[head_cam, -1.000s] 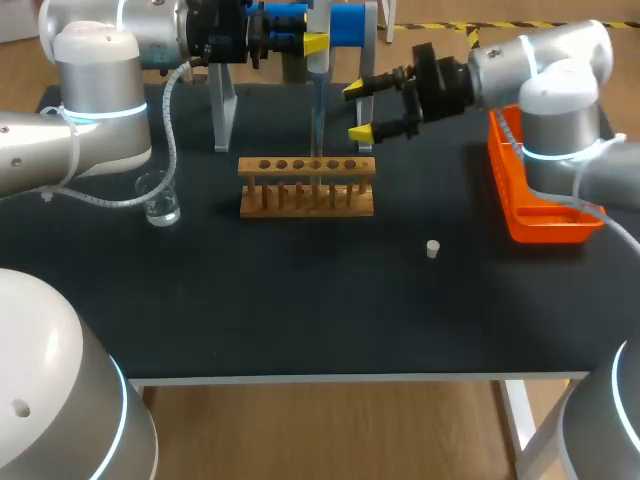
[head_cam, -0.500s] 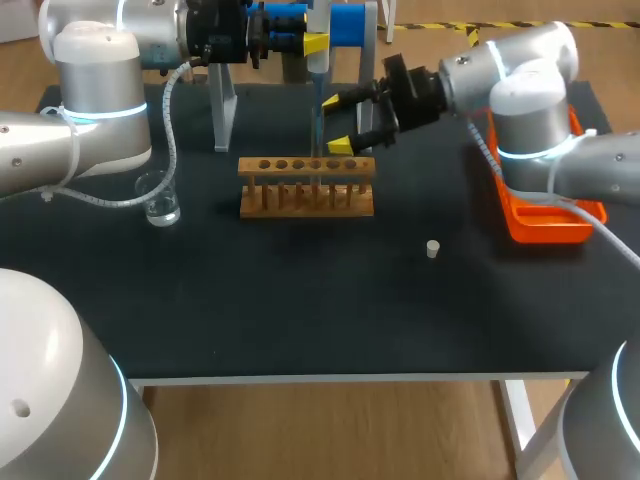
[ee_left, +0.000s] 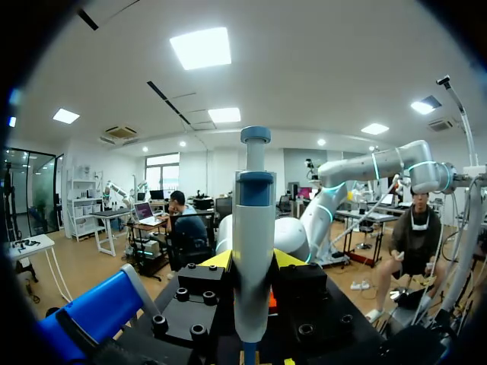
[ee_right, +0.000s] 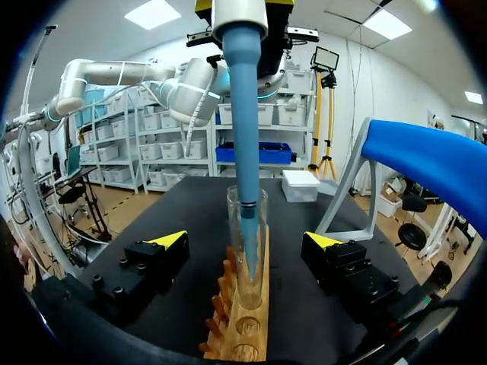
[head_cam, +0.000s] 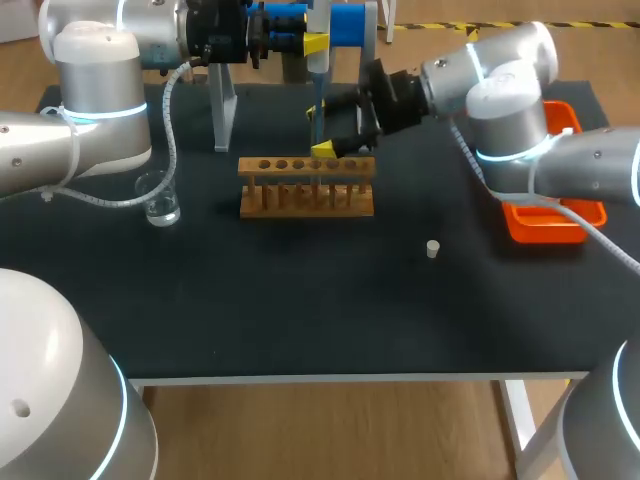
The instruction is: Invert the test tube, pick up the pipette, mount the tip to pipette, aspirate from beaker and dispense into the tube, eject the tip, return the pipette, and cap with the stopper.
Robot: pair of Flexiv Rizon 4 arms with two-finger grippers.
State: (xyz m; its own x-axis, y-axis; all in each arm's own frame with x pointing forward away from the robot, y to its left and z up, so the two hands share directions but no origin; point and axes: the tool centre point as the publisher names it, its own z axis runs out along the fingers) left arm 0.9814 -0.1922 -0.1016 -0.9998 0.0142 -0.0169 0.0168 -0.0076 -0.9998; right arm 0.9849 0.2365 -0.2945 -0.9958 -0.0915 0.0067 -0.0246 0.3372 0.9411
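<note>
My left gripper [head_cam: 300, 42] is shut on the blue and white pipette [head_cam: 316, 70], which hangs upright over the wooden rack [head_cam: 306, 187]. In the left wrist view the pipette [ee_left: 253, 228] stands between the yellow-tipped fingers of my left gripper [ee_left: 253, 262]. Its long tip reaches down into the glass test tube [ee_right: 247, 228] standing in the rack [ee_right: 240, 319]. My right gripper [ee_right: 247, 243] is open, one finger on each side of the tube and not touching it; in the head view the right gripper [head_cam: 320, 130] is just behind the rack. A small white stopper [head_cam: 432, 248] lies on the mat to the right.
A glass beaker [head_cam: 158, 198] with a little liquid stands left of the rack. An orange tray [head_cam: 545, 222] sits at the right edge under my right arm. The pipette stand [head_cam: 225, 100] with blue holders [head_cam: 350, 25] rises at the back.
My right gripper has moved left, from right of the rack to around the test tube, staying open. The left arm and pipette have not moved.
</note>
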